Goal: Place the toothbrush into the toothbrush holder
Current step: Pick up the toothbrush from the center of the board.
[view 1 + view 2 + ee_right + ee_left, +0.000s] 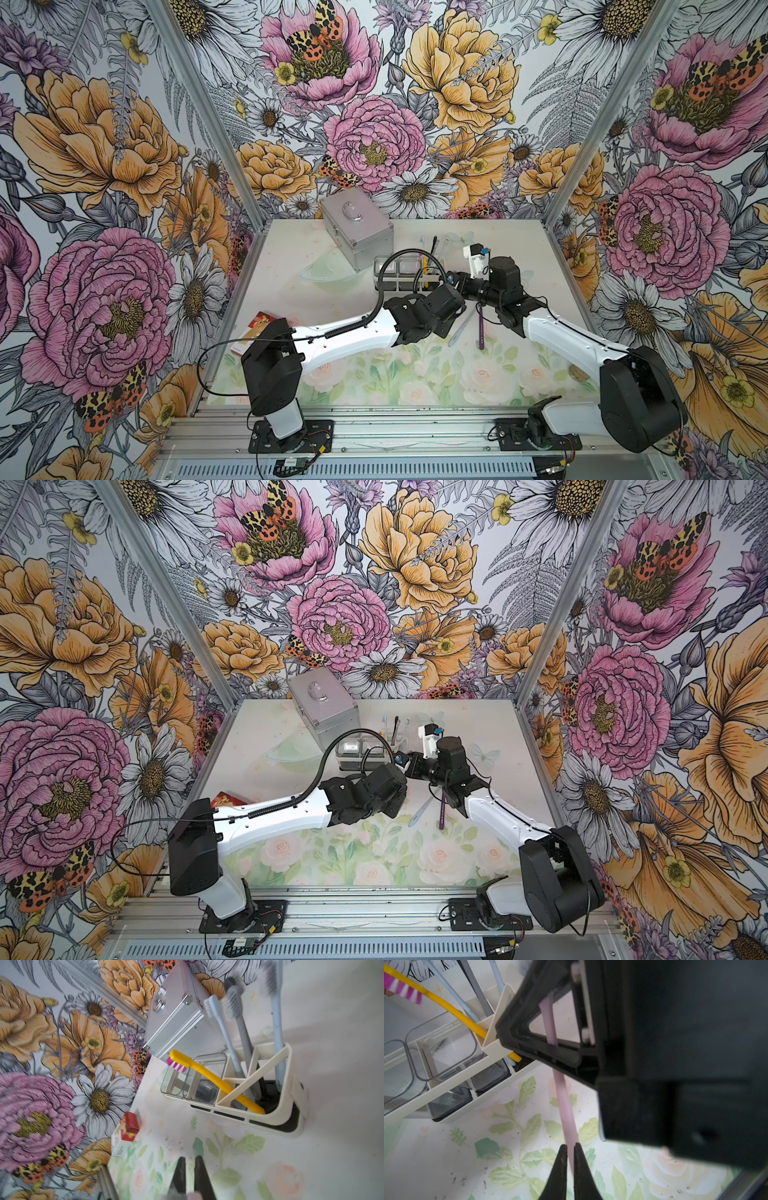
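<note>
A pale pink toothbrush (564, 1105) hangs above the floral mat, and my left gripper (570, 1147) is shut on its handle. Further along, the handle passes inside the black finger frame (550, 1053) of my right gripper. In the right wrist view my right gripper (190, 1159) is shut, with a pink bit of the toothbrush (194, 1196) at the base of its jaws. The white toothbrush holder (409, 286) (452, 1084) (270, 1120) stands just beyond both grippers. Its end compartment holds a yellow brush (218, 1082) and several grey-blue ones. In both top views the wrists hide the fingertips.
A silver metal case (357, 232) (176, 1020) stands behind the holder, and a pale green shape is printed on the mat to its left. A red-and-white box (259, 328) (129, 1128) lies at the left edge. A purple toothbrush (481, 328) and a light blue one (461, 330) lie under my right arm.
</note>
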{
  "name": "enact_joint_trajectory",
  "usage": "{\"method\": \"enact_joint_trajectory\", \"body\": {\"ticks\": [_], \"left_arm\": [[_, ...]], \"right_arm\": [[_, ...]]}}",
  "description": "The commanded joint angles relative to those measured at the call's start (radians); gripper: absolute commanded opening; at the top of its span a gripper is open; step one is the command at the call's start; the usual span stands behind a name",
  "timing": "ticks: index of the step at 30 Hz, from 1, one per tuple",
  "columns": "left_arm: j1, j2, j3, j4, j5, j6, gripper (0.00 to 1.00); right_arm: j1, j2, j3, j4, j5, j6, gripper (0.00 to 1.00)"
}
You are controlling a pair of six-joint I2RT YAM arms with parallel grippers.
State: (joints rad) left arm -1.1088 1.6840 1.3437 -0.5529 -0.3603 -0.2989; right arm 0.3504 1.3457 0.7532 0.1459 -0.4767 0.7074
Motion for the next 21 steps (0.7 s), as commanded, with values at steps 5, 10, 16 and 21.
{"method": "enact_joint_trajectory", "body": {"ticks": [5, 10, 16, 21], "left_arm": [[-0.002, -0.024, 0.018, 0.014, -0.034, 0.018, 0.00], [-0.002, -0.039, 0.009, 0.014, -0.043, 0.012, 0.00], [0.002, -0.083, -0.032, 0.013, -0.088, -0.005, 0.01], [0.006, -0.145, -0.142, 0.072, -0.145, 0.016, 0.30]], "right_arm": [[-0.012, 0.013, 0.006, 0.006, 0.021, -0.001, 0.00], [-0.013, -0.006, -0.002, 0.005, 0.027, 0.003, 0.00], [-0.015, -0.061, -0.012, -0.028, 0.095, -0.034, 0.00], [-0.015, -0.094, 0.025, -0.086, 0.146, -0.118, 0.00]]}}
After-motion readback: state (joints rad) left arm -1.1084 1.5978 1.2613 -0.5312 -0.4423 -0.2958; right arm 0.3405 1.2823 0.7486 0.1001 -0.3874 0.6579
